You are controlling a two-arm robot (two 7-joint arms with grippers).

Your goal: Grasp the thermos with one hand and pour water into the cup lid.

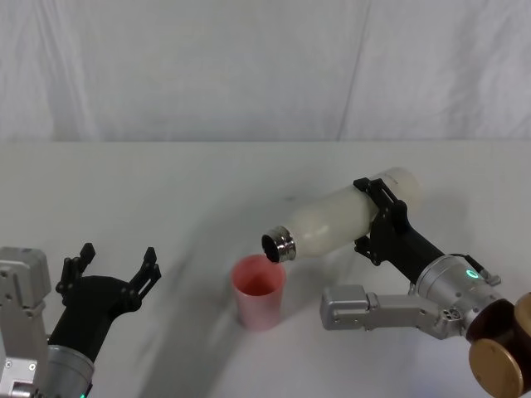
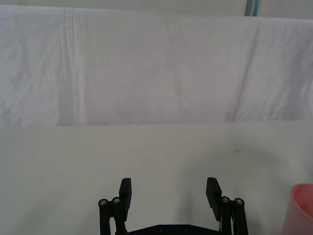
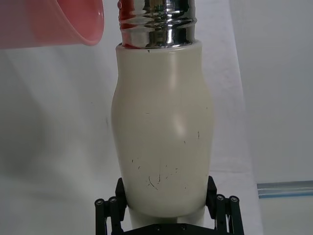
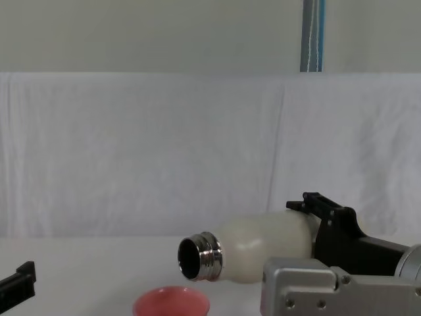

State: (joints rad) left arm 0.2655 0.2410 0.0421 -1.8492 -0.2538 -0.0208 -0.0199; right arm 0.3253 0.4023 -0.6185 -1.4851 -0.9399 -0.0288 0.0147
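The thermos (image 1: 332,222) hangs in the air above the table (image 1: 166,191), tipped nearly flat. Its long axis runs from the robot's right and farther side down toward the left and nearer side, with the open steel neck (image 1: 279,244) lowest and the base highest. In the chest view the thermos (image 4: 260,247) lies close to level, its mouth facing left and a little downward.

The neck sits just above the far right rim of the cup (image 1: 259,292), which stands upright on the table, pink, with its opening facing up. In the chest view the cup (image 4: 172,303) is below and slightly left of the mouth, apart from it. No water shows between them.

The right gripper (image 1: 380,222) clamps the thermos around its lower body, near the base, with black fingers on both sides. In the right wrist view the fingers (image 3: 113,208) press against the cream wall of the thermos (image 3: 164,127), and the cup's rim (image 3: 73,24) lies beside the neck.

The left gripper (image 1: 116,269) hovers low at the near left, well apart from the cup, its fingers spread and holding nothing. In the left wrist view its fingers (image 2: 125,191) stand wide apart, and the cup's edge (image 2: 301,205) shows off to the side.

Bare white table lies open to the left, behind the cup and beyond the thermos, up to a white cloth backdrop (image 1: 265,66).
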